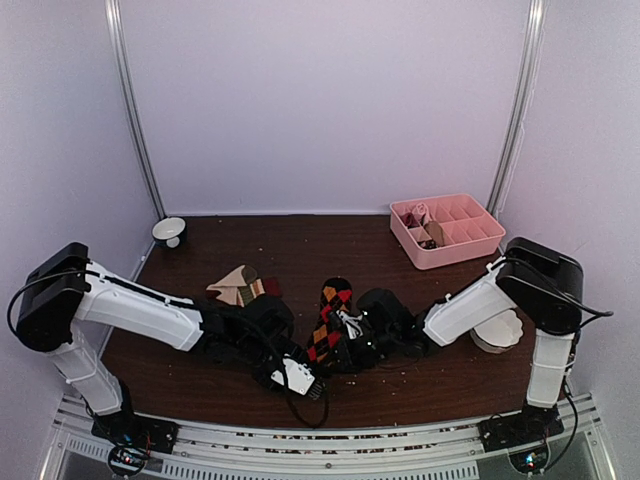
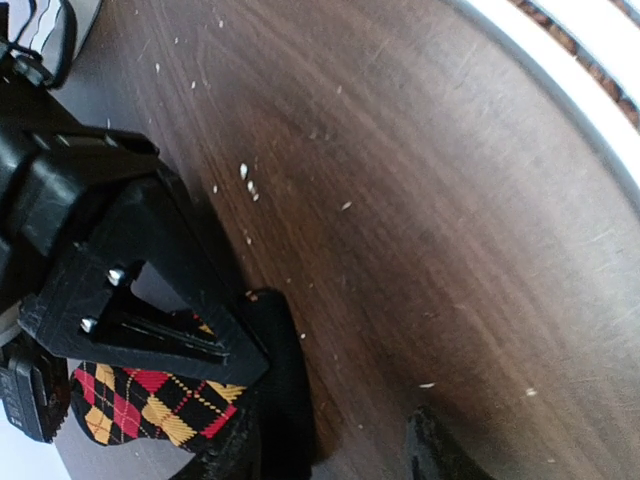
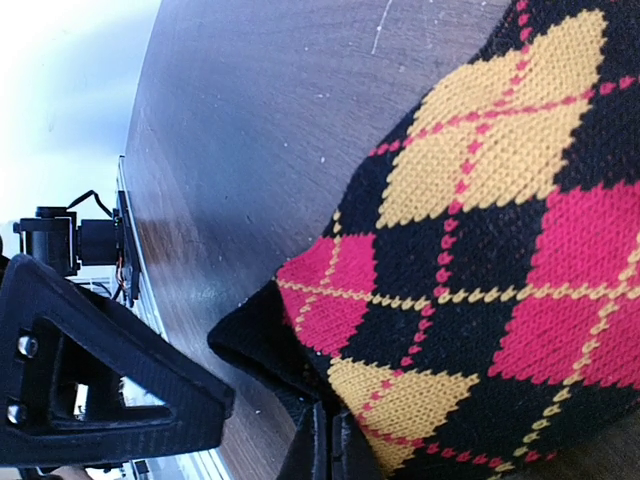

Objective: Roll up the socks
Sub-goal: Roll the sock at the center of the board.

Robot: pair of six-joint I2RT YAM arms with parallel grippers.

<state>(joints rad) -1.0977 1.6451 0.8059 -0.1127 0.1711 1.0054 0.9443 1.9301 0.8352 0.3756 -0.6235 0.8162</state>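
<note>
The black argyle sock (image 1: 331, 312) with red and orange diamonds lies stretched at the table's middle. It fills the right part of the right wrist view (image 3: 480, 250). My right gripper (image 3: 335, 455) is shut on the sock's near black edge; in the top view it (image 1: 343, 345) sits at the sock's near end. My left gripper (image 2: 345, 440) is open, with part of the sock's black end between its fingers. It hovers at the same end of the sock (image 2: 140, 400), close against the right gripper's finger (image 2: 130, 270). The beige-tan striped sock (image 1: 238, 285) lies bunched to the left, behind the left arm.
A pink divided tray (image 1: 455, 252) stands at the back right, a white bowl (image 1: 169, 232) at the back left corner. A white scalloped disc (image 1: 497, 332) lies under the right arm. Small crumbs (image 2: 246, 178) dot the dark wooden table (image 1: 300, 245). The metal rail (image 1: 350, 440) runs along the near edge.
</note>
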